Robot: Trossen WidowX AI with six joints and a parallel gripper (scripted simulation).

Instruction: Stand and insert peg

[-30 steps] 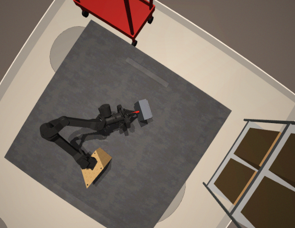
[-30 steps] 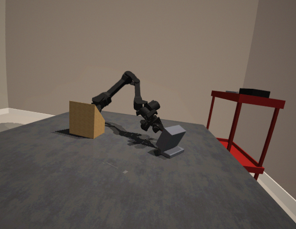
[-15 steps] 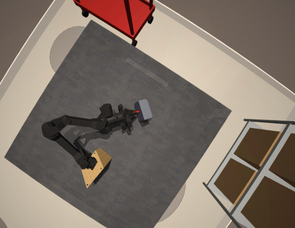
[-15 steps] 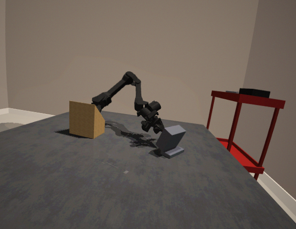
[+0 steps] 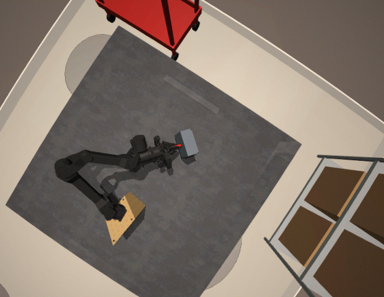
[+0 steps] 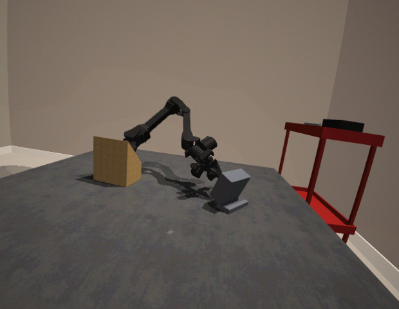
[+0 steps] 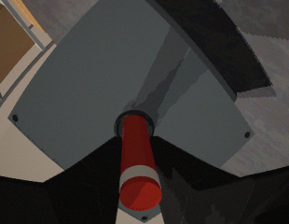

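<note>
The grey-blue sloped panel [image 5: 189, 142] [image 6: 228, 188] [image 7: 84, 89] stands on the table, its face turned to the arm. In the wrist view, the red peg [image 5: 178, 145] [image 7: 135, 151] enters the dark-rimmed hole [image 7: 134, 112] in the face. Its plain end is hidden inside; the depth cannot be told. The white band [image 7: 139, 173] and the end beyond it are outside, toward the camera. My gripper [image 5: 174, 146] [image 6: 220, 173] [image 7: 136, 145] is shut on the peg, its fingers on both sides, close in front of the face. The exterior view does not show the peg.
A wooden block with a slanted face [image 5: 136, 204] [image 6: 109, 161] stands by the arm's base. A red cart [image 5: 147, 22] [image 6: 342, 227] is beyond one table edge. A shelf with brown boxes [image 5: 332, 188] is beyond another edge in the top view.
</note>
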